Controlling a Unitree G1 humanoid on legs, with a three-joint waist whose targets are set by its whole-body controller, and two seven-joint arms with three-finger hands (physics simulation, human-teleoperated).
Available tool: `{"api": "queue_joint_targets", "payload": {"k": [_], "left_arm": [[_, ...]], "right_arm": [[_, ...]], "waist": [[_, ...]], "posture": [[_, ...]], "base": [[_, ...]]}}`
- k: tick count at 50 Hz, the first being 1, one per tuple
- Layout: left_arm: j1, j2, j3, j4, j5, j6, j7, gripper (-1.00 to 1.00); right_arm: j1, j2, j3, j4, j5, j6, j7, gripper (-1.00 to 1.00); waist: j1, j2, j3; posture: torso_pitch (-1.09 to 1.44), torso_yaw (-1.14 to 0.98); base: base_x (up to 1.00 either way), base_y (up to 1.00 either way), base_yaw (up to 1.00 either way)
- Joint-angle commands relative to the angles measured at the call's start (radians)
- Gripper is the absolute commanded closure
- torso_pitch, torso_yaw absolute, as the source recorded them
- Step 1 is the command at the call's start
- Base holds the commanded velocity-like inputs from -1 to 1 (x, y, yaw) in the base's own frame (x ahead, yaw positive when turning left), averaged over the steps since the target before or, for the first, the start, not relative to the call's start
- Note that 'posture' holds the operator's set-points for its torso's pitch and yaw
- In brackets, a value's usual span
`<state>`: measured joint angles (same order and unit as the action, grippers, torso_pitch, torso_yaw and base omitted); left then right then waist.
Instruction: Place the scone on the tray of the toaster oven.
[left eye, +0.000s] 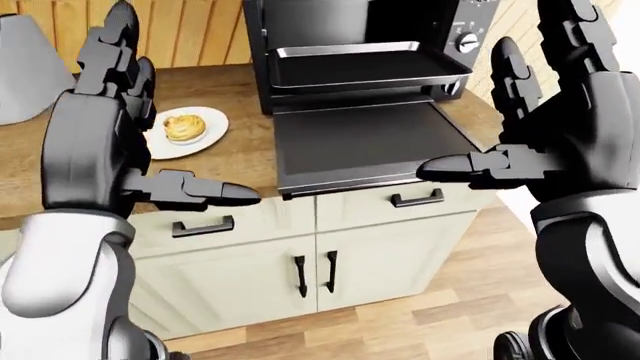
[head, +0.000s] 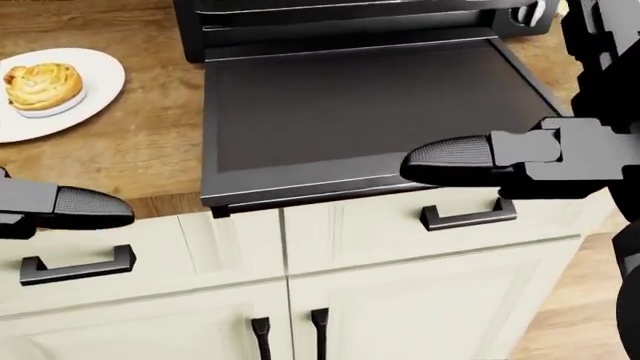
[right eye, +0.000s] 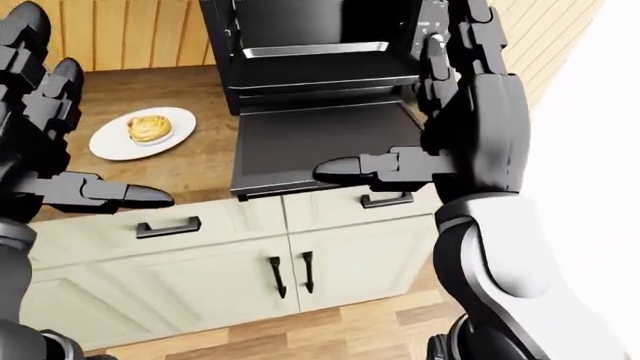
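Observation:
The scone (left eye: 185, 126) lies on a small white plate (left eye: 205, 141) on the wooden counter, left of the toaster oven (left eye: 300, 30). The oven's door (left eye: 365, 142) is folded down flat. Its metal tray (left eye: 365, 69) is slid part way out above the door and holds nothing. My left hand (left eye: 150, 120) is open and empty, fingers up, raised near the counter's edge just in front of the plate. My right hand (left eye: 480, 112) is open and empty, raised at the right of the open door, its thumb (head: 455, 159) over the door's lower right corner.
Cream drawers and cupboard doors with black handles (left eye: 203, 226) run below the counter (left eye: 240, 150). A pale grey object (left eye: 25, 67) stands at the top left. A wooden panelled wall (left eye: 190, 30) is behind. Wood floor (left eye: 450, 307) shows at the bottom right.

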<state>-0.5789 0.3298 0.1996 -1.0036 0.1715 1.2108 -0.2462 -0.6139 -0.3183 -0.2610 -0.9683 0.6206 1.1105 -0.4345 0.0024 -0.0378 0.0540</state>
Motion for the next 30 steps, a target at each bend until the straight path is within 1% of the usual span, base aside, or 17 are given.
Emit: {"api": "queue_joint_targets", "payload": {"k": [1,5,6,8,11,12,13,14,15,16,20,22,23,24,25,26,30], "left_arm": [[-0.021,0.015,0.017,-0.017,0.006,-0.024,0.005,-1.00],[-0.016,0.019,0.020,-0.023,0.008,-0.022,0.003,-1.00],[-0.022,0.021,0.019,-0.023,0.010,-0.020,0.006,-1.00],[-0.026,0.020,0.016,-0.027,0.012,-0.017,0.007,-1.00],[-0.016,0.016,0.018,-0.028,0.013,-0.024,0.008,-1.00],[-0.013,0.014,0.018,-0.029,0.015,-0.027,0.010,-1.00],[-0.011,0.013,0.018,-0.030,0.015,-0.028,0.010,-1.00],[-0.005,0.011,0.016,-0.033,0.015,-0.029,0.010,-1.00],[-0.004,0.011,0.018,-0.034,0.015,-0.028,0.009,-1.00],[-0.005,0.013,0.021,-0.033,0.015,-0.030,0.008,-1.00],[-0.001,0.013,0.021,-0.033,0.016,-0.033,0.008,-1.00],[0.000,0.013,0.020,-0.031,0.017,-0.036,0.008,-1.00],[0.001,0.011,0.020,-0.031,0.018,-0.037,0.009,-1.00],[0.002,0.010,0.018,-0.032,0.018,-0.037,0.010,-1.00],[0.001,0.012,0.018,-0.031,0.019,-0.037,0.009,-1.00],[-0.006,0.013,0.018,-0.028,0.019,-0.035,0.009,-1.00],[-0.017,0.018,0.019,-0.020,0.019,-0.033,0.006,-1.00]], "right_arm": [[-0.055,-0.009,-0.010,0.001,0.005,-0.004,-0.003,-1.00],[-0.013,-0.005,-0.005,-0.022,-0.005,-0.026,0.008,-1.00],[-0.078,-0.010,-0.024,-0.005,0.025,0.024,-0.014,-1.00],[-0.092,-0.015,-0.022,-0.001,0.038,0.032,-0.028,-1.00],[-0.019,-0.013,-0.002,-0.019,0.009,-0.029,-0.008,-1.00],[-0.018,-0.010,-0.002,-0.022,0.009,-0.028,-0.007,-1.00],[-0.015,-0.010,-0.001,-0.024,0.008,-0.029,-0.006,-1.00],[-0.012,-0.009,-0.003,-0.025,0.006,-0.029,-0.003,-1.00],[-0.057,-0.013,-0.024,-0.019,0.034,0.013,-0.018,-1.00],[-0.029,-0.013,-0.016,-0.026,0.025,-0.011,-0.013,-1.00],[-0.012,-0.012,-0.009,-0.030,0.017,-0.025,-0.007,-1.00],[-0.027,-0.014,-0.012,-0.026,0.025,-0.015,-0.016,-1.00],[-0.019,-0.015,-0.010,-0.028,0.023,-0.021,-0.012,-1.00],[-0.015,-0.014,-0.010,-0.029,0.022,-0.022,-0.012,-1.00],[-0.017,-0.013,-0.013,-0.031,0.025,-0.020,-0.012,-1.00],[-0.020,-0.015,-0.013,-0.030,0.025,-0.019,-0.012,-1.00],[-0.086,-0.024,-0.031,-0.009,0.065,0.026,-0.040,-1.00]], "waist": [[0.008,-0.022,-0.018],[0.002,0.007,-0.027],[0.001,0.016,-0.021],[0.000,0.033,-0.024],[-0.007,0.089,-0.033],[-0.010,0.115,-0.057],[0.002,0.077,-0.038],[0.002,0.088,-0.032],[0.002,0.082,-0.029],[0.003,0.076,-0.031],[-0.002,0.033,-0.021],[-0.001,-0.001,-0.022],[-0.003,-0.036,-0.034],[-0.012,0.002,-0.026],[-0.006,-0.016,-0.028],[-0.006,-0.018,-0.033],[-0.005,0.006,-0.033]], "posture": [[0.00,0.00],[0.00,0.00],[0.00,0.00],[0.00,0.00],[0.00,0.00],[0.00,0.00],[0.00,0.00],[0.00,0.00],[0.00,0.00],[0.00,0.00],[0.00,0.00],[0.00,0.00],[0.00,0.00],[0.00,0.00],[0.00,0.00],[0.00,0.00],[0.00,0.00]], "base": [[0.09,0.05,0.00],[0.05,0.05,0.00],[0.01,0.08,0.00],[0.00,0.09,0.00],[0.00,0.13,0.00],[0.00,0.19,0.00],[0.01,0.20,0.00],[0.00,0.20,0.00],[0.01,0.18,0.00],[0.00,0.20,0.00],[0.00,0.20,0.00],[0.00,0.20,0.00],[0.00,0.19,0.00],[0.00,0.20,0.00],[0.00,0.19,0.00],[0.00,0.21,0.00],[0.00,0.20,0.00]]}}
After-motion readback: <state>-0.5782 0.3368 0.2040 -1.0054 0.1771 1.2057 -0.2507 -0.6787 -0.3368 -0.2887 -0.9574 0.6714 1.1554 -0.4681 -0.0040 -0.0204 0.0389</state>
